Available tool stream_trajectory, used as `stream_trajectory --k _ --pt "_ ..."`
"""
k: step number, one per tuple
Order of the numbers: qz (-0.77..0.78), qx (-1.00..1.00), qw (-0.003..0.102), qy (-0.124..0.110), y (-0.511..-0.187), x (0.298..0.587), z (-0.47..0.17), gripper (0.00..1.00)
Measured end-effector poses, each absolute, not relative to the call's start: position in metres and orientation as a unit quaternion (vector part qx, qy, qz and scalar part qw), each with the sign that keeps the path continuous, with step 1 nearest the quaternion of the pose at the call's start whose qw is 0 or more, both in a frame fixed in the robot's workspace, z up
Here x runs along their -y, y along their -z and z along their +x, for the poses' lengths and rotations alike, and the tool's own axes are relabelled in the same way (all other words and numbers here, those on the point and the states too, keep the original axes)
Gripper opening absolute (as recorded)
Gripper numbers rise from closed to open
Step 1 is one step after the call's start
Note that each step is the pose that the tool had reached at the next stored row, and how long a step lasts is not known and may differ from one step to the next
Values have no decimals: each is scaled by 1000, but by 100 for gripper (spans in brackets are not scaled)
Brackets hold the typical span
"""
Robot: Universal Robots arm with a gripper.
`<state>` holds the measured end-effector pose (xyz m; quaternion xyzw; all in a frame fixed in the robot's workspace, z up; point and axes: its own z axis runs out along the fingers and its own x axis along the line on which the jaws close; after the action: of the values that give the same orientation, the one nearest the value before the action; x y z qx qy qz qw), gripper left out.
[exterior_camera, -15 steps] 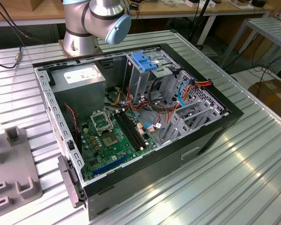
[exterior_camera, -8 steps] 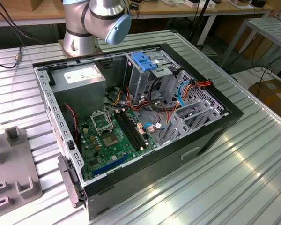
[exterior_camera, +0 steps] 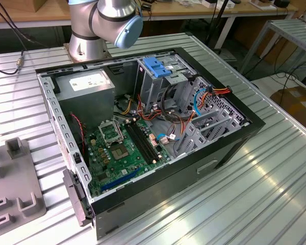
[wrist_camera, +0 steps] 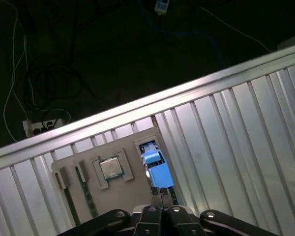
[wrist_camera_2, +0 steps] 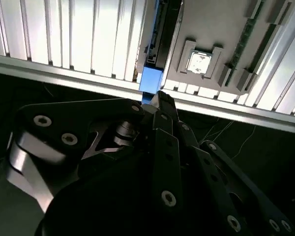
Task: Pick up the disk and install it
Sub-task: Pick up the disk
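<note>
In the first wrist view, a green memory stick (wrist_camera: 87, 195) lies in a slot of the grey fixture plate (wrist_camera: 128, 142), off to one side of the tool (wrist_camera: 162, 196). Closer to the tool, a square processor chip (wrist_camera: 110, 168) sits in its own recess, clear of the tool's tip. Right ahead of the tip is the disk (wrist_camera: 156, 171), standing on edge in a slot of the same plate with its bright blue frame end uppermost. The tip is just at that blue end. I cannot tell whether it touches, but the tool is closed and not gripping anything. Past the disk runs the bare ribbed worktop (wrist_camera: 226, 132). Beyond the worktop's edge is dark floor (wrist_camera: 64, 73) with cables.

The second wrist view shows the tool (wrist_camera_2: 162, 98) hard by the disk (wrist_camera_2: 150, 81), with the chip (wrist_camera_2: 199, 61) beside it on the plate (wrist_camera_2: 211, 19).

In the exterior view, from its left, a grey slotted block (exterior_camera: 15, 178) is followed by an open computer case (exterior_camera: 224, 153). The case holds a motherboard (exterior_camera: 127, 148) and a blue-topped cage (exterior_camera: 155, 66). The arm (exterior_camera: 107, 20) rises behind the case.
</note>
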<state>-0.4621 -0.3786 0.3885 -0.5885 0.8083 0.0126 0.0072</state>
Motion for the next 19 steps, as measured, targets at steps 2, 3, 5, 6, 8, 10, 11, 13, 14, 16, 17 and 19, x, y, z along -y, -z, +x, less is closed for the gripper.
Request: stream_trajectory --k 2,3,5,6,8,10,11,13,14,16,17,19 --pt "-608 -794 7 -13 -388 379 -462 10" --pt "-615 -788 7 -13 -388 379 -462 10" --pt "-631 -776 6 -13 -388 379 -462 10" --pt "-642 -767 6 -13 -388 379 -462 10" --pt "-662 -749 6 -13 -388 379 -462 10" --pt "-675 -738 6 -13 -388 379 -462 10" --pt "-676 -737 6 -13 -388 379 -462 10" --pt "-676 -737 6 -13 -388 379 -462 10" --pt "-676 -737 6 -13 -388 379 -462 16" --pt "-676 -737 6 -13 -388 379 -462 24" --pt "-676 -737 6 -13 -388 379 -462 24" --pt "-676 -737 6 -13 -388 379 -462 25"
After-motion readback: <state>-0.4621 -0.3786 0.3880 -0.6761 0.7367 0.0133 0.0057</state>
